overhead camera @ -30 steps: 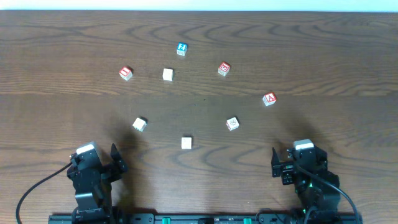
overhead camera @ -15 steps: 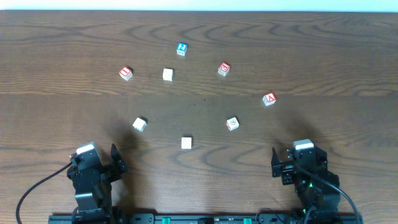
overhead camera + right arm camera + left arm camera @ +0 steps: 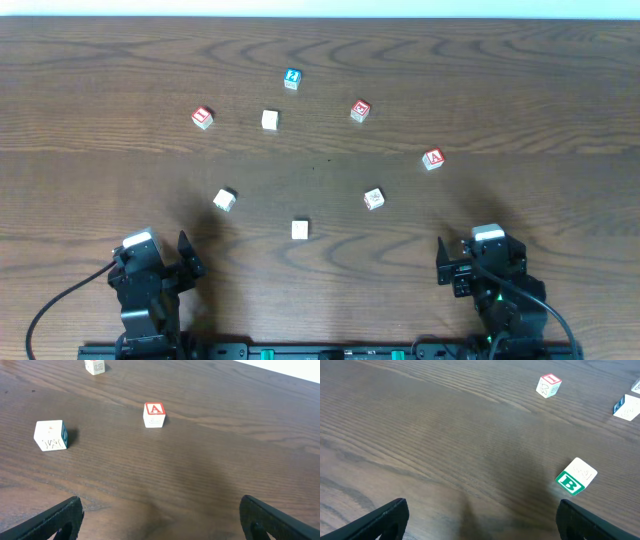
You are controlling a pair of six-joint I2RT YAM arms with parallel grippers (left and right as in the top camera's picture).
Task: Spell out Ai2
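red-bordered a cube (image 3: 432, 159) lies right on the desk (image 3: 90, 200), i cube (image 3: 203, 117) left, blue 2 cube (image 3: 292, 78) far back between them; left tool (image 3: 482, 522) and right tool (image 3: 160, 520) both spread apart.

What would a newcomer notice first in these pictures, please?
Small wooden cubes scattered in a loose ring on the dark table catch the eye first. Brightest are the blue cube at the far middle and the red A cube toward the right. The left claw and right claw sit open at the near edge.
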